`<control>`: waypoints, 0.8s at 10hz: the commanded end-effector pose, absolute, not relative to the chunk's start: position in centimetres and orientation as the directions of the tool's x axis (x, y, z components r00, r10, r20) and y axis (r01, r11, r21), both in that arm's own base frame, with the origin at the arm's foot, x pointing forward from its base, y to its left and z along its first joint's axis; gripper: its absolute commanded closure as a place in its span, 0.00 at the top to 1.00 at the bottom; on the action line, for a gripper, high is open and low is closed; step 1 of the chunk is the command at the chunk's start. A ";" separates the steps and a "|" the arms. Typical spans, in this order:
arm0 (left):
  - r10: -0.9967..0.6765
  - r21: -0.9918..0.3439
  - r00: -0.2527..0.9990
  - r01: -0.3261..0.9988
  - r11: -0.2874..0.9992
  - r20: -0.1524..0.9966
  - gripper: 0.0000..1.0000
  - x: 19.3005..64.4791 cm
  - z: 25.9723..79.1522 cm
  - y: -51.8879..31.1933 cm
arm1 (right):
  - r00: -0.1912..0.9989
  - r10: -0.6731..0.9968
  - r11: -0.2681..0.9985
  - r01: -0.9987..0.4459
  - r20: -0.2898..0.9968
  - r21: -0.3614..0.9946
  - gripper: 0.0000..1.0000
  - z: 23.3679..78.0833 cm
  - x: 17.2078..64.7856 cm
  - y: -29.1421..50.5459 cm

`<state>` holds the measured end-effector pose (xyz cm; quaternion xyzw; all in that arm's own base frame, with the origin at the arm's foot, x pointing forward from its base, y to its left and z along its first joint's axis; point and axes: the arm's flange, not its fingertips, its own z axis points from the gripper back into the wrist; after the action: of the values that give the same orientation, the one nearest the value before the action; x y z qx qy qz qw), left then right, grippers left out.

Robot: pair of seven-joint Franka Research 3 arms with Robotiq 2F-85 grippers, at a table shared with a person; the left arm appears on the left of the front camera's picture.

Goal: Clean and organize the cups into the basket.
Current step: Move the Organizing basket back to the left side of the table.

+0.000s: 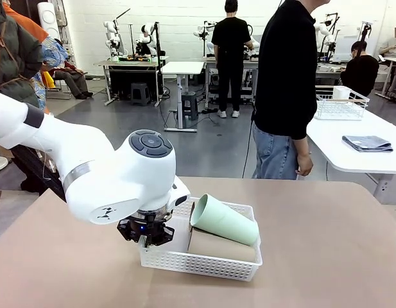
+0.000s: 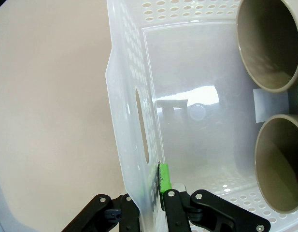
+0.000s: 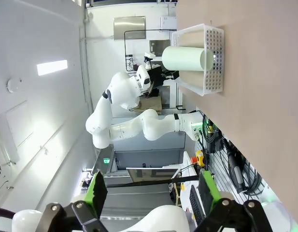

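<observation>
Gripping basket [image 2: 139,87] wall, left gripper [image 2: 151,193]

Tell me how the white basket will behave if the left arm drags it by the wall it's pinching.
The basket looks thin and translucent, so the pinched wall would probably flex before the whole thing slides. The left gripper grips one end only, so it may swivel. The mint cup lies on top of the tan cup and could roll off.
</observation>
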<state>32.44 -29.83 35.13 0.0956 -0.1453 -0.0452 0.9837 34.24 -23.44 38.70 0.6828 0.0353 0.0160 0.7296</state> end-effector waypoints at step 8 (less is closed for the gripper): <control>-0.103 0.189 0.954 0.051 0.981 0.280 0.06 31.7 35.2 -24.2 | 0.997 0.067 0.071 0.036 -0.041 0.997 1.00 39.0 34.3 -23.6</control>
<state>32.65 -27.77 34.98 0.0932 -0.1428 -0.0384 0.9846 34.24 -23.44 38.72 0.6827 0.0354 0.0160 0.7297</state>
